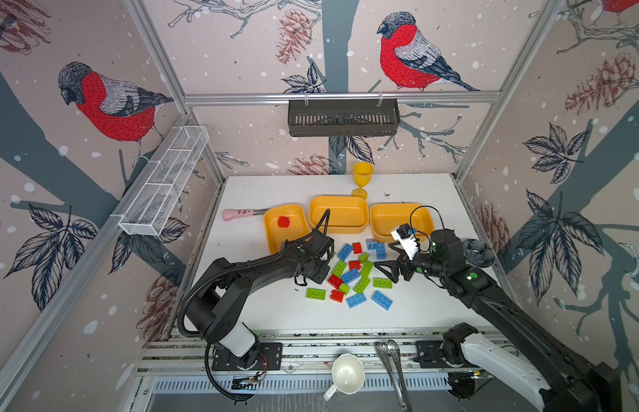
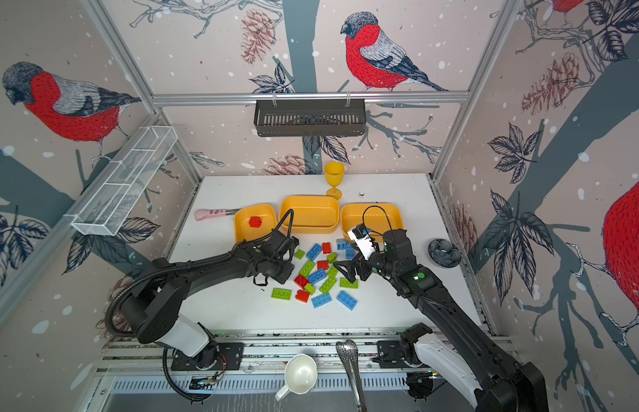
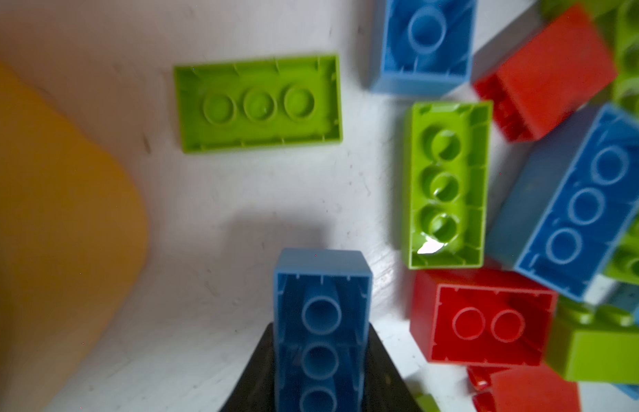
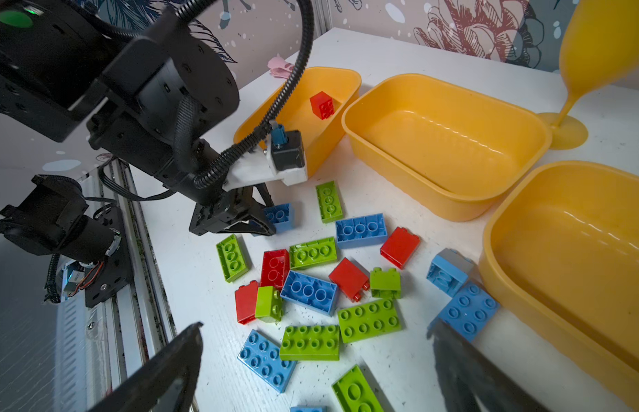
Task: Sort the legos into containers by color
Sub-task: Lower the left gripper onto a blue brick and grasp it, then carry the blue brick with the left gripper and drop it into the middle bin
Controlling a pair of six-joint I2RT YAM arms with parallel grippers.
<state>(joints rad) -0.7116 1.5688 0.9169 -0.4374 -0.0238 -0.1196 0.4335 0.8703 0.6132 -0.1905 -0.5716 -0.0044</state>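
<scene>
My left gripper [image 3: 321, 326] is shut on a blue lego [image 3: 321, 281], its black fingers pressing both long sides. The right wrist view shows that gripper [image 4: 266, 223] low over the table at the pile's left edge. In both top views the wrist hides it. Several red, blue and green legos [image 1: 350, 276] lie loose mid-table. Three yellow-orange containers stand behind them: the left [image 1: 271, 232] holds one red lego [image 1: 283, 222], while the middle [image 1: 337, 217] and right [image 1: 389, 217] are bare. My right gripper [image 1: 384, 258] hangs open over the pile's right side, holding nothing [image 4: 316, 326].
A yellow goblet [image 1: 362, 178] stands behind the containers and a pink-handled tool [image 1: 239, 214] lies left of them. A small dark bowl [image 1: 478, 252] sits at the table's right edge. A white cup [image 1: 346, 374] and metal tongs [image 1: 393, 364] rest on the front rail.
</scene>
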